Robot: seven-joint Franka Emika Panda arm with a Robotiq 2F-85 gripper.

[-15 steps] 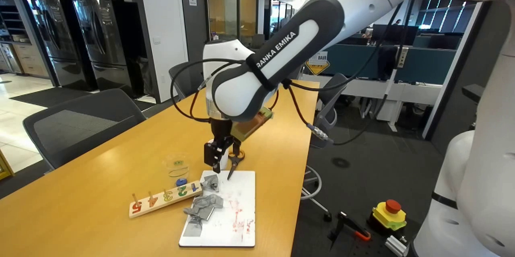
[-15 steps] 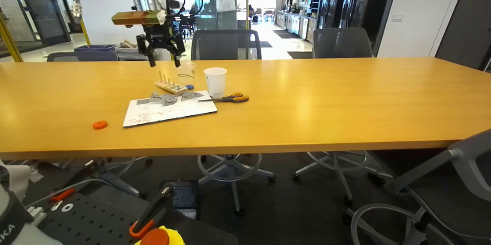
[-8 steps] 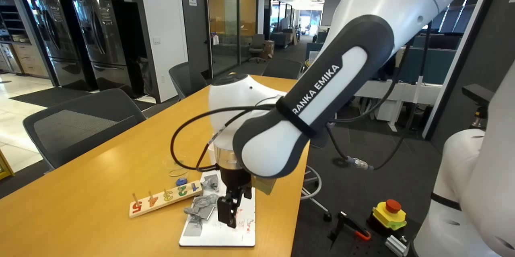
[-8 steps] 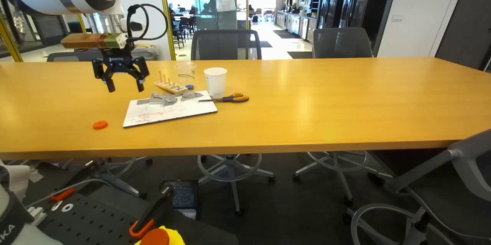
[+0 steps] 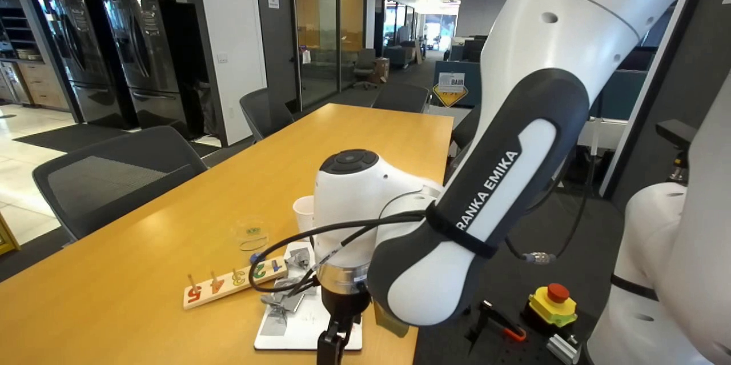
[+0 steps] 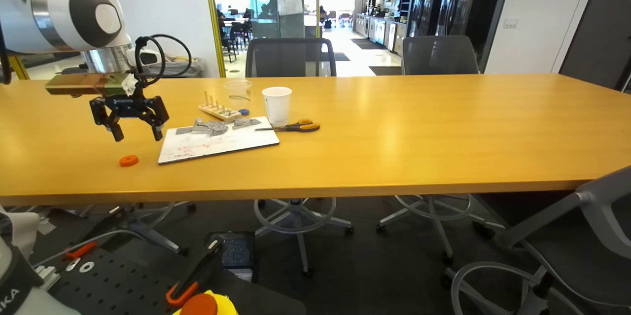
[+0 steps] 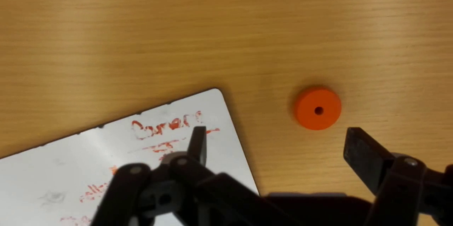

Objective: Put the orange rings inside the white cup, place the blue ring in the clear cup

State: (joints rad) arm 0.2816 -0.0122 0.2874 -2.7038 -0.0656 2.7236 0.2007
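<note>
Orange stands out in the wrist view: the orange ring (image 7: 317, 108) lies flat on the table (image 7: 141, 42), right of centre. The gripper (image 7: 276, 144) shows at the bottom of the frame, its jaws spread wide with nothing held. The ring sits a little higher in the frame than their tips, nearer the tip at right.

In an exterior view the white cup (image 6: 277, 106) stands upright near the middle of the frame, with the clear cup (image 6: 239, 93) to its left and the blue ring (image 6: 243, 112) outside that cup, just beside a wooden peg rack (image 6: 217, 111). The orange ring is at lower left, below the gripper and apart from it.

In an exterior view the arm (image 5: 491, 199) hides part of the white cup, and the orange ring does not show.

The step in hand looks like fetching an orange ring; whether others are inside the white cup cannot be told. The next move seems to call for sliding across until the ring is centred between the jaws, then lowering and pinching it by the rim. The blue ring can probably wait.
</note>
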